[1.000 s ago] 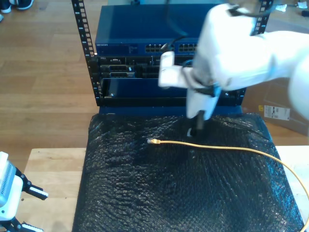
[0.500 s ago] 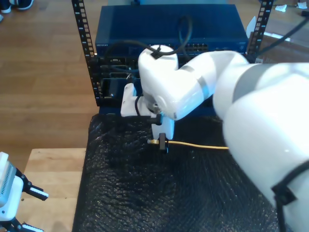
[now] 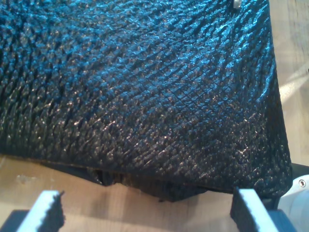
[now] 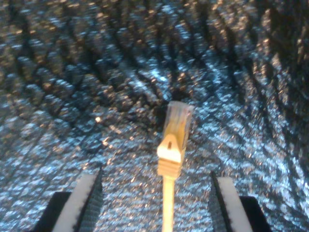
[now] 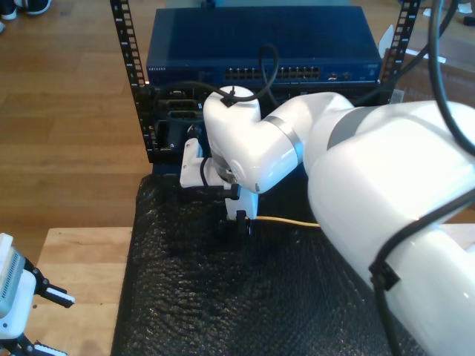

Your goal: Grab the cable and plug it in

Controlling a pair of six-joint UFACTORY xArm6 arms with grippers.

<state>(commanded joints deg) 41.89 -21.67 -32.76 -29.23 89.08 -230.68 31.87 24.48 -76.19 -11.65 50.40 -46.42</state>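
My second gripper (image 4: 157, 203) is open around the cable (image 4: 169, 193) on the black mat (image 4: 72, 96); my first gripper (image 3: 145, 212) is open too, by the mat's edge.

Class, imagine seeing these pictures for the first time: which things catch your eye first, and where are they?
A big white arm stretches in from the exterior view's right. My second hand is open around the yellow cable, which lies on the black mat. Behind the mat stands a blue rack unit.
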